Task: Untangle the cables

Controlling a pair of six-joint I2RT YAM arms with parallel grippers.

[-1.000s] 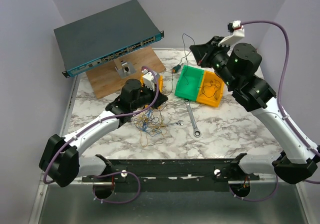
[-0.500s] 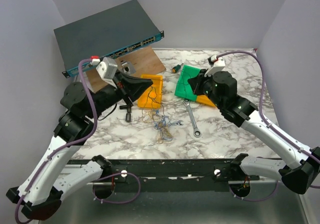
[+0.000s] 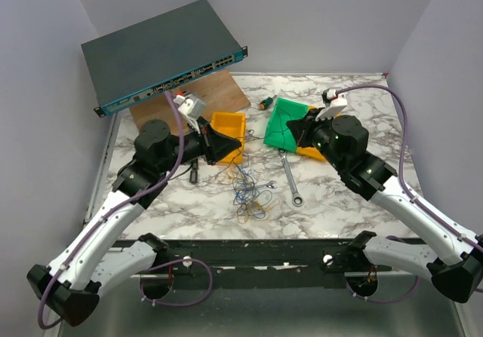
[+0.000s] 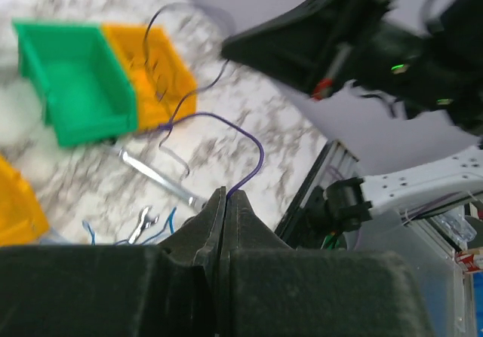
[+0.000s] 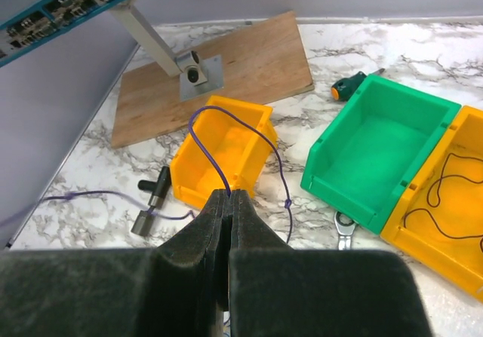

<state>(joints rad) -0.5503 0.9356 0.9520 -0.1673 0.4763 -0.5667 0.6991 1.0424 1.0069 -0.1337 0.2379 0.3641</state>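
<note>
- My left pincer point(image 4: 224, 194) and right pincer point(image 5: 229, 195) were each clamped on a thin purple wire point(image 4: 261, 152).
- The blue-yellow-orange cable tangle point(image 3: 247, 190) lay on the marble desk point(image 3: 339, 194), nearer the left.

Before me the cables point(image 3: 247, 194) lie on the table point(image 3: 317, 201), a bin point(image 3: 230, 122) behind them, the wrench point(image 3: 290, 176) seemingly just to their right

Pale lavender walls point(image 3: 324, 20), marbled tabletop point(image 3: 339, 201)

Green bin point(image 5: 381, 145) touching a yellow bin point(image 5: 462, 133); a silver wrench point(image 3: 290, 176) lies just beside them
</note>
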